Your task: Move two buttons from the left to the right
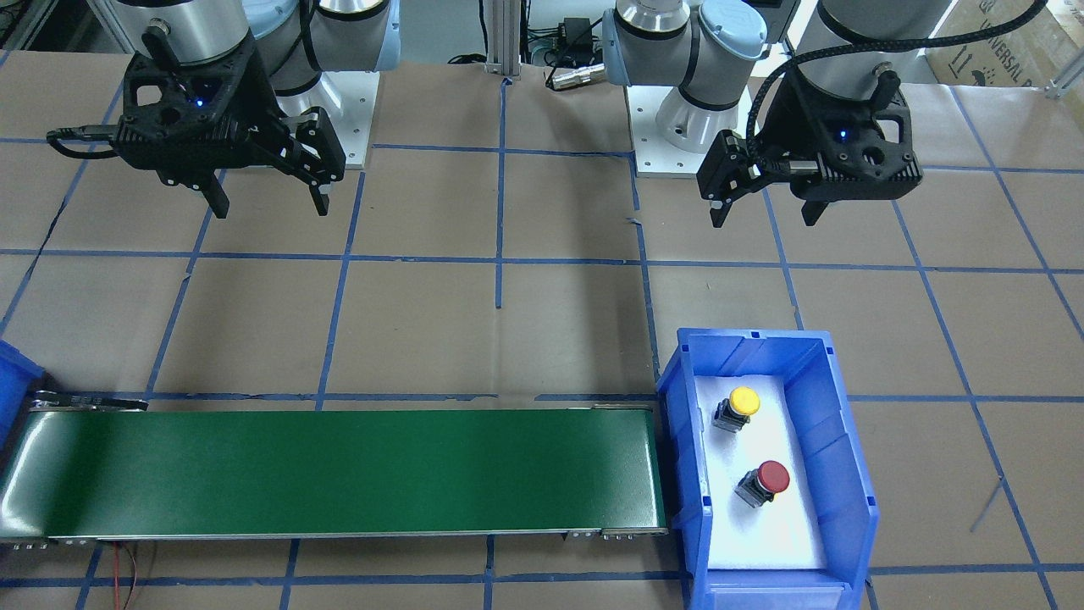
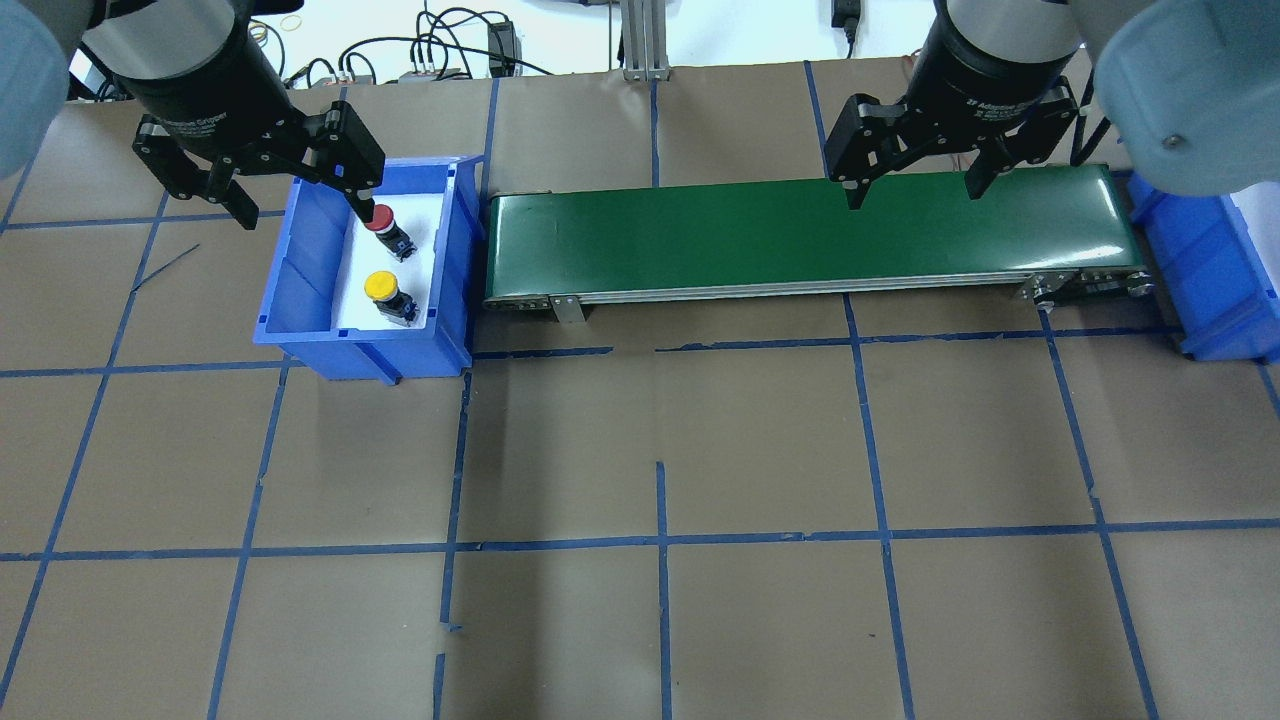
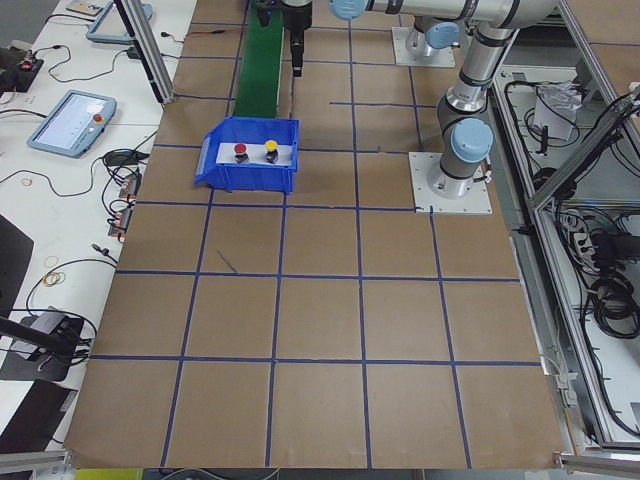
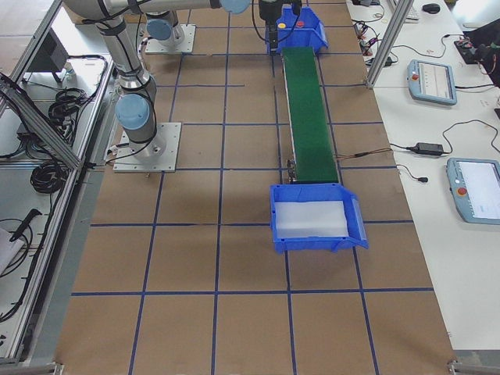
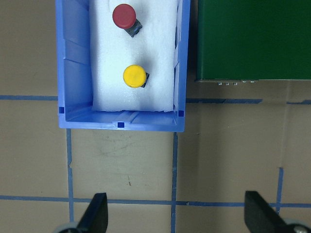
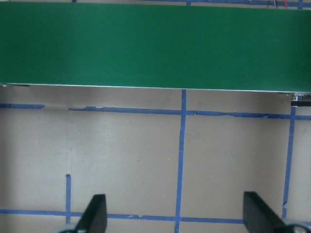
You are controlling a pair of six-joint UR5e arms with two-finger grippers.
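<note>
Blue bin [image 1: 834,457] with red button [image 1: 766,483], yellow button [image 1: 738,408]

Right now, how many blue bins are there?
2. The left bin holds the red button and yellow button; the right bin, past the green conveyor, shows only white padding.

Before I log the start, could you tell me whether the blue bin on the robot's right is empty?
Empty: the exterior right view shows only the bare white liner inside the right bin.

Glossy plastic bin [image 1: 688,457], white foam liner [image 1: 779,529], smooth green belt [image 1: 339,470], matt paper tabletop [image 1: 423,322], shiny plastic buttons [image 1: 772,477]
</note>
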